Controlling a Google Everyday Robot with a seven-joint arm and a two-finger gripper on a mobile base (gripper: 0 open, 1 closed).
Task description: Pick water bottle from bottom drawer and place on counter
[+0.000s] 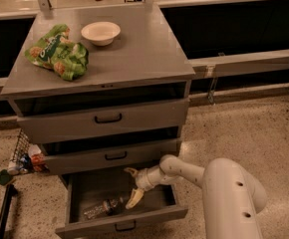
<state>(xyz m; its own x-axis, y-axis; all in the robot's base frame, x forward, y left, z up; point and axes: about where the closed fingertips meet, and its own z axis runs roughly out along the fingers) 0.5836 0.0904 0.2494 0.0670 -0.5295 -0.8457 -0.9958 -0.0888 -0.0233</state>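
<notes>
The bottom drawer (149, 217) is pulled open at the foot of the cabinet. The water bottle (102, 207), clear and crinkled, lies on its side on the drawer floor, toward the left. My gripper (132, 187) reaches into the drawer from the right on a white arm. Its yellowish fingers (133, 198) are spread apart, one up near the middle drawer, one down just right of the bottle's end. It holds nothing. The counter (139, 54) is the grey cabinet top above.
A green chip bag (57, 52) and a white bowl (100, 33) sit on the counter's left and back. Two upper drawers (107, 118) are slightly open. A wire basket with clutter (22, 158) stands left of the cabinet. A grey ledge (249, 61) runs to the right.
</notes>
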